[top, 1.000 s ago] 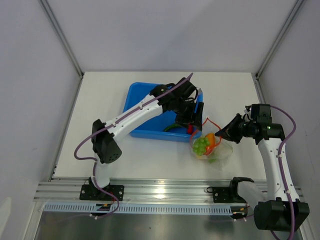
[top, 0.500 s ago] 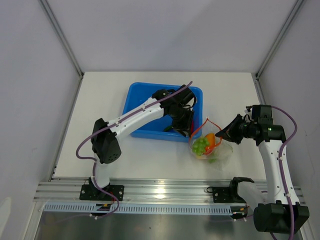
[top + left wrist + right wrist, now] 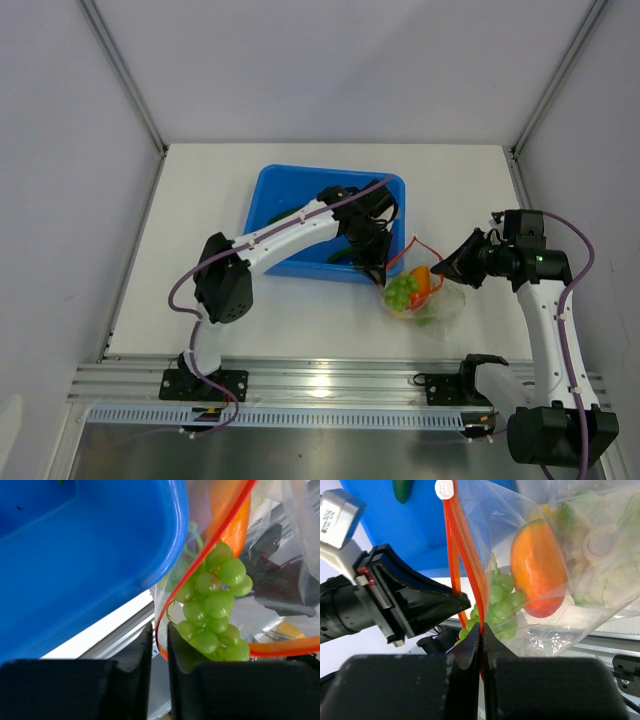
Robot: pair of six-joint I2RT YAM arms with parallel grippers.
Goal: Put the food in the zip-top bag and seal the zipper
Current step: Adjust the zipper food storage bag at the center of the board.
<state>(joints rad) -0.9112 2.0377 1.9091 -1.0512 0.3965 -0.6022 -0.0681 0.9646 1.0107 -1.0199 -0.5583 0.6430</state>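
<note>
- Here, the left claw (image 3: 160, 626) reaches over the near right corner of the blue tub (image 3: 285, 195) to the mouth of the clear bag (image 3: 448, 305)
- Its jaws stand narrowly apart with the bag's orange-red zipper (image 3: 285, 647) running down between them; whether they actually pinch it I cannot tell
- The right claw (image 3: 481, 627) is clenched on the zipper at the opposite side of the mouth, holding that edge up
- The bag rests on the white table (image 3: 200, 220) just beside the tub, its mouth spread between the two claws
- Inside the bag sit a bunch of green grapes (image 3: 215, 605), an orange fruit (image 3: 540, 565) and a whitish piece (image 3: 602, 545)
- A dark green vegetable (image 3: 402, 490) lies in the tub
</note>
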